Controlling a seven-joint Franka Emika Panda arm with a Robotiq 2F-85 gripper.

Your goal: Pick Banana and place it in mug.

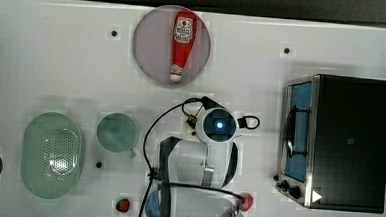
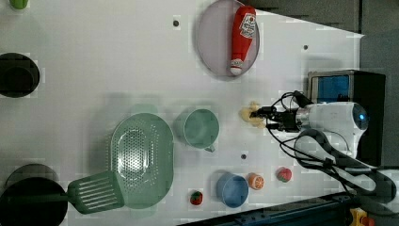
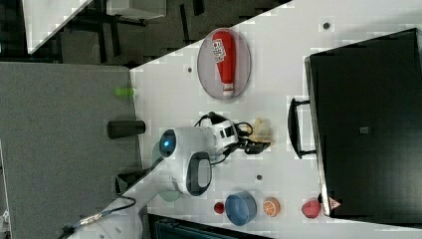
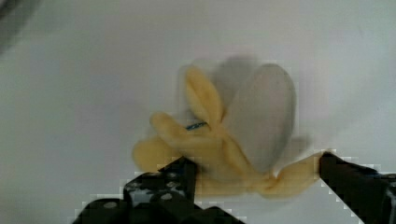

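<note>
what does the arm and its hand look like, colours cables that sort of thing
The arm has glossy white rounded shells with dark grey bands at the joints, and a round dark cap with a glowing blue light at its centre. Black cables loop loosely beside it near the wrist. The hand ends in black fingers with small screws showing on one of them.

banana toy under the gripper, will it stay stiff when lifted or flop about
The banana looks soft, with thin peel flaps splayed outward, so those probably droop. It seems light. Its lumpy, spread shape makes rolling unlikely. The gripper has fingers on either side.
</note>
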